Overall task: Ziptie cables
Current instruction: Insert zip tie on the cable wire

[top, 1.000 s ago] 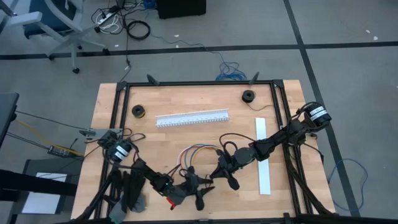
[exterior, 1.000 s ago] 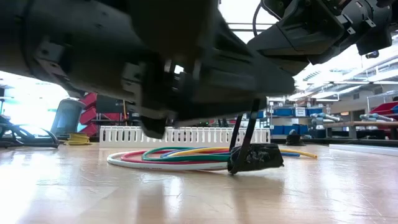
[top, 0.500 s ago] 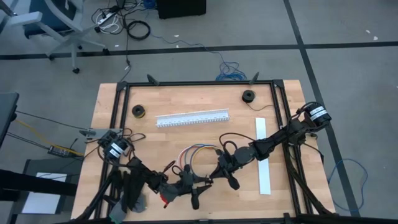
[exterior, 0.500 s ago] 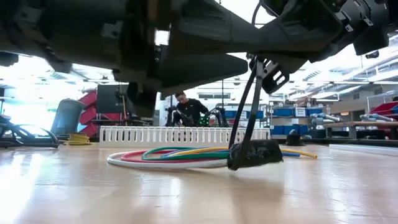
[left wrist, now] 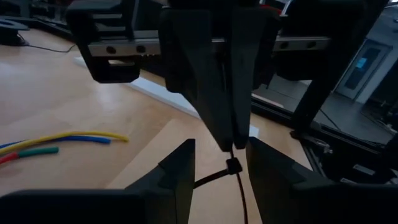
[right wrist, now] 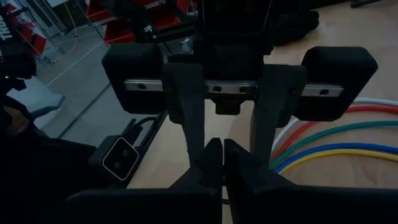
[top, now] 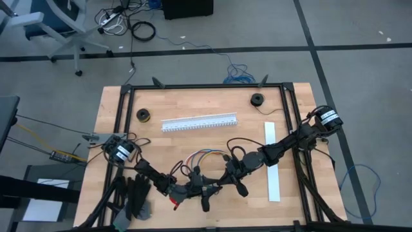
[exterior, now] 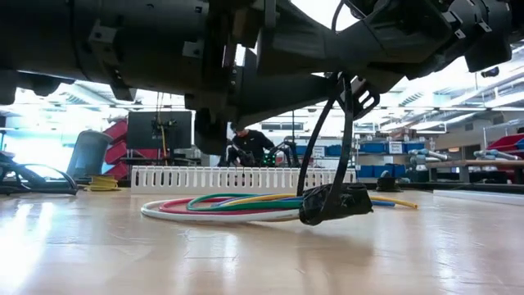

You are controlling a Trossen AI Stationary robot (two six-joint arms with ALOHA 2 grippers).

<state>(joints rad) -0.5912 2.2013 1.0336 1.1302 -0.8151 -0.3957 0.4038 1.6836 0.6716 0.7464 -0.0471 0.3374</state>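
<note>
Judge the cables (top: 205, 156), looped on the tabletop (top: 180, 106) beside both tools, light, limp, springy; gather where strands bunch, with right tool (right wrist: 222, 149) clamped tight on the zip tie (left wrist: 232, 167), left tool (left wrist: 221, 146) parted, empty.

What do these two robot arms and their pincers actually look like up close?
Both arms are dark and jointed, trailing black cords. The left arm and right arm each carry a round white-labelled part. The left gripper and right gripper each have two flat black tapering fingers on a silvery rail with small screws.
</note>
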